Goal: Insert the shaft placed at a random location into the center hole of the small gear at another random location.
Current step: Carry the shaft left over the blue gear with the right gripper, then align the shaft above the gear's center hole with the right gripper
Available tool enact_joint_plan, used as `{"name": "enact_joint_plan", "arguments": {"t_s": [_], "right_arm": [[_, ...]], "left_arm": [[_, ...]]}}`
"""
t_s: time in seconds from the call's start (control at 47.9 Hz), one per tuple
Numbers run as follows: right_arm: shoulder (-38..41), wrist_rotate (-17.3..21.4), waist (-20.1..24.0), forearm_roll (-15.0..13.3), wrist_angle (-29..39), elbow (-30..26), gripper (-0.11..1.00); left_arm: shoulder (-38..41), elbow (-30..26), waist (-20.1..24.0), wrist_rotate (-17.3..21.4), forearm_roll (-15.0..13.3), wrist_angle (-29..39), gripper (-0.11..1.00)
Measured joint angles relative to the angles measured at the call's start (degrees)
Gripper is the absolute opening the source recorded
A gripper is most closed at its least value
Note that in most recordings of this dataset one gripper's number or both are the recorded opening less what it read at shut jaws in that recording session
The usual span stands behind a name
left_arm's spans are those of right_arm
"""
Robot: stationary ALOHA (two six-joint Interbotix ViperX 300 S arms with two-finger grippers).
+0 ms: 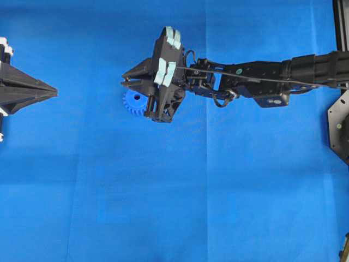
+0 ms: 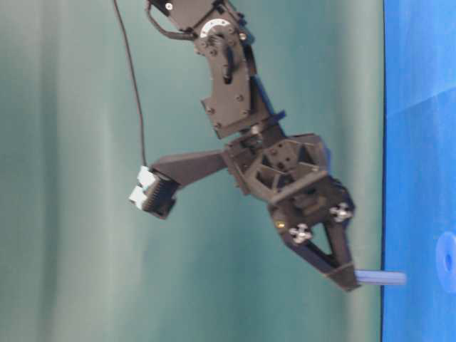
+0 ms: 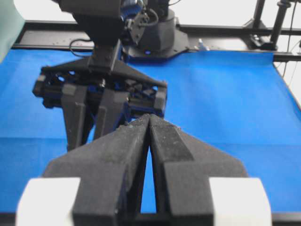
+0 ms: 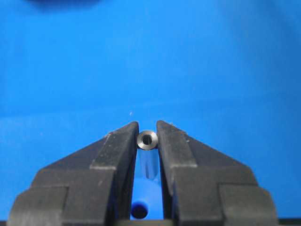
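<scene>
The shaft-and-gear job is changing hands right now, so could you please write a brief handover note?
Right gripper: shut on the shaft, pin clamped between the fingertips.
Left gripper: shut, holding nothing, parked at the left edge of the overhead view.
Small gear: on the blue cloth, partly hidden under the right gripper; its center hole is visible from overhead.
Done: shaft picked up and brought to the gear.
Left: line up the shaft, push it into the center hole, release.

Small gear (image 1: pixel 132 103): bright blue. Shaft (image 4: pixel 147 140): shiny silver-grey. Worktop (image 1: pixel 218 196) cloth: plain blue. Right end effector (image 1: pixel 124 81): black.
</scene>
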Motion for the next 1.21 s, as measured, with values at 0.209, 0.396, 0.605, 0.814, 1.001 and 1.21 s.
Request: {"name": "enact_joint_plan", "arguments": {"t_s": [0.209, 0.396, 0.605, 0.814, 1.001, 1.21], "right_arm": [[3.16, 0.18, 0.79, 0.53, 0.0, 0.0, 0.03], [3.34, 0.18, 0.79, 0.62, 0.0, 0.0, 0.03], [2.72, -0.35, 0.79, 0.62, 0.09, 0.18, 0.03], [-2.37, -0.62, 0.79, 0.26, 1.76, 1.23, 0.03], [-5.71, -0.7, 0.79, -0.26, 2.37, 2.46, 0.03], [-5.62, -0.7, 0.79, -0.53, 2.02, 2.81, 0.03]], "left_arm": [[0.0, 0.0, 0.0, 0.0, 0.0, 0.09, 0.0], [0.0, 0.0, 0.09, 0.0, 0.0, 0.09, 0.0], [0.0, -0.09, 0.0, 0.0, 0.0, 0.09, 0.0], [0.0, 0.0, 0.0, 0.0, 0.0, 0.09, 0.0], [0.0, 0.0, 0.0, 0.0, 0.0, 0.09, 0.0], [0.0, 0.0, 0.09, 0.0, 0.0, 0.09, 0.0]]}}
